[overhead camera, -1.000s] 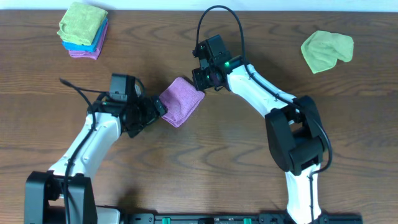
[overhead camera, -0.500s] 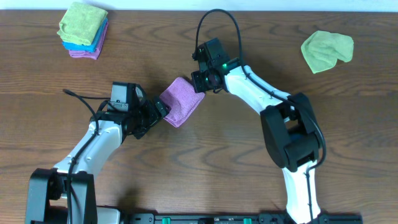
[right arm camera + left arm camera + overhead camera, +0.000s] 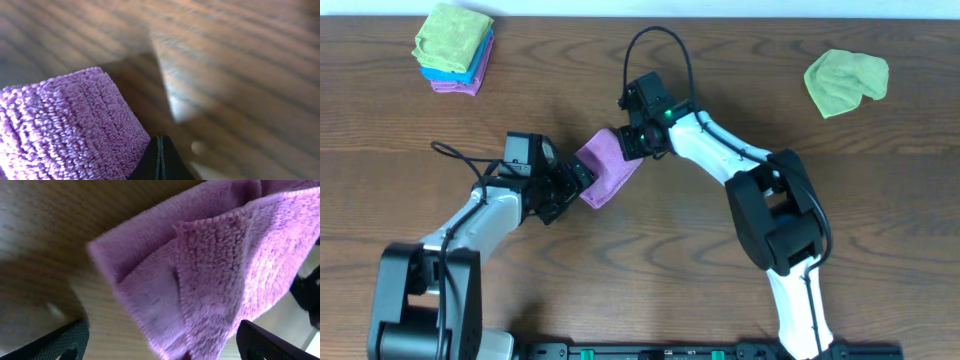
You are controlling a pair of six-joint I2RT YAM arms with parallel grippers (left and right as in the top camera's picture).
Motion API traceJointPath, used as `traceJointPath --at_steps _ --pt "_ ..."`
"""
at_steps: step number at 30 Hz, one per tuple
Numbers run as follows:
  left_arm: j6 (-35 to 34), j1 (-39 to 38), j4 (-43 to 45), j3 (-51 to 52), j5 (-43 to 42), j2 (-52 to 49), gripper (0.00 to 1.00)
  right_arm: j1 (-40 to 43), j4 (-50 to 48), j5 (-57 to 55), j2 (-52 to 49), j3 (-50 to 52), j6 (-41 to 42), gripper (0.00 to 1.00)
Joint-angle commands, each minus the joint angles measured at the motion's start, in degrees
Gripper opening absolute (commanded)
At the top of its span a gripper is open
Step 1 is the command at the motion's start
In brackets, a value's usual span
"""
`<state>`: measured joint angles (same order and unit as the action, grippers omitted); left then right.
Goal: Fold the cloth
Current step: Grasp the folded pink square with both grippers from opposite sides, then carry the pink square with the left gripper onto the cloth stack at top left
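Overhead: two arms over the wood table (image 3: pixel 720 290). One purple cloth (image 3: pixel 608 167) lies folded mid-table, between the two grippers. The left gripper (image 3: pixel 580 182) is at its lower-left edge and the right gripper (image 3: pixel 633 143) at its upper-right corner. One stack of three folded cloths (image 3: pixel 453 47), green on blue on purple, sits far left at the back. One crumpled green cloth (image 3: pixel 845 80) sits far right at the back. That makes five cloths in all. No readable writing or labels.

Left wrist: the purple cloth covers the middle and upper right of the frame with its folded layers showing. Two dark fingertips (image 3: pixel 65 340) sit at the bottom corners, spread wide, gripping nothing.

Right wrist: the fingers (image 3: pixel 167 162) are pressed together, with only a thin seam between them. The purple cloth touches their left side. Can't tell if any cloth is pinched.
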<state>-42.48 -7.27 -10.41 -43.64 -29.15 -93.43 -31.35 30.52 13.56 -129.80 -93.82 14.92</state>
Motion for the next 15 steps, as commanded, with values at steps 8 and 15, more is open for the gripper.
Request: traceJointPath --at_steps 8,15 --pt "-1.5 0.1 1.7 0.4 -0.2 -1.2 0.91 -2.6 2.7 2.7 -1.0 0.2 1.0 0.01" --pt "-1.5 0.1 1.9 0.4 1.5 -1.2 0.41 -2.4 4.1 3.4 -1.0 -0.6 0.9 0.01"
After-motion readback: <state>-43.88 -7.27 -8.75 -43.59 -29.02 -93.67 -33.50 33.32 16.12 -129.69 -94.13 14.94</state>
